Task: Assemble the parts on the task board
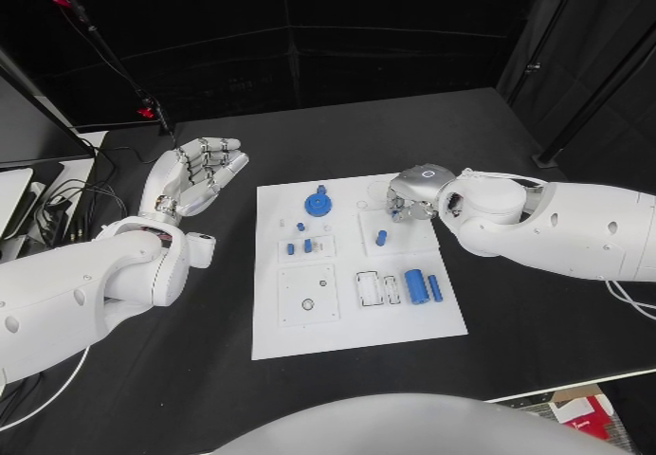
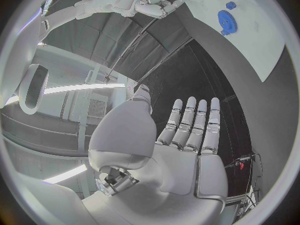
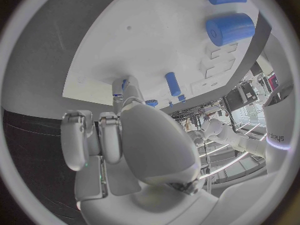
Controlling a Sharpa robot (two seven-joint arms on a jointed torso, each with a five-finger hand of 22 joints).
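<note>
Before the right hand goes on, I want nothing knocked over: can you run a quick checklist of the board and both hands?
1. Left hand off the task board, fingers spread, holding nothing: ok.
2. Right hand over the board's far right part: ok.
3. Whether the right hand holds a part: cannot tell.
4. Blue gear lies clear of the right hand: ok.
5. Large blue cylinder lies by the slim blue cylinder, untouched: ok.
</note>
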